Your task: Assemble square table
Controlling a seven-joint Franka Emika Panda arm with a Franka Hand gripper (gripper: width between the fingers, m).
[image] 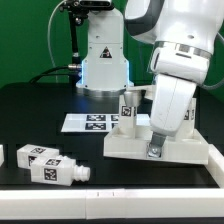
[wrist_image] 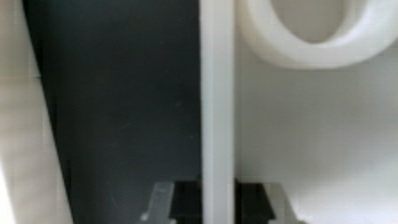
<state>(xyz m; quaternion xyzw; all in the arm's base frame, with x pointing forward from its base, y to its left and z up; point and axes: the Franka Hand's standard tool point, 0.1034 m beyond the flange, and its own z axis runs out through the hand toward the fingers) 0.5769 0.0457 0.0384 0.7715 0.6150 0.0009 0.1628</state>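
**A:** Where is the slab (image: 120, 147) lying?

**B:** It is lying flat on the dark table (image: 40, 110), toward the exterior view's right, with the arm reaching down over it.

**A:** And what is the gripper (image: 155, 150) doing?

**B:** It is clenching the slab's raised rim (wrist_image: 217, 90) on the side nearer the camera. In the wrist view the two fingers (wrist_image: 166, 203) are pressing on the rim from either side, with no gap showing. A round hole (wrist_image: 338, 20) in the slab is showing just beside the rim.

**A:** Is anything standing on the slab?

**B:** Yes, an upright leg (image: 130, 108) is standing at the corner toward the exterior view's left, with a black-and-white tag facing the camera. I cannot tell how firmly it is seated.

**A:** Where are the other legs?

**B:** The lying legs (image: 55, 168) are resting on their sides on the table, close together, well apart from the slab and toward the exterior view's left. Another white piece is being cut off by that edge of the frame, and I cannot tell what it is.

**A:** What else is showing?

**B:** The marker board (image: 88, 122) is lying flat behind the slab's left corner, and a long white bar (image: 120, 190) is running along the near edge of the table.
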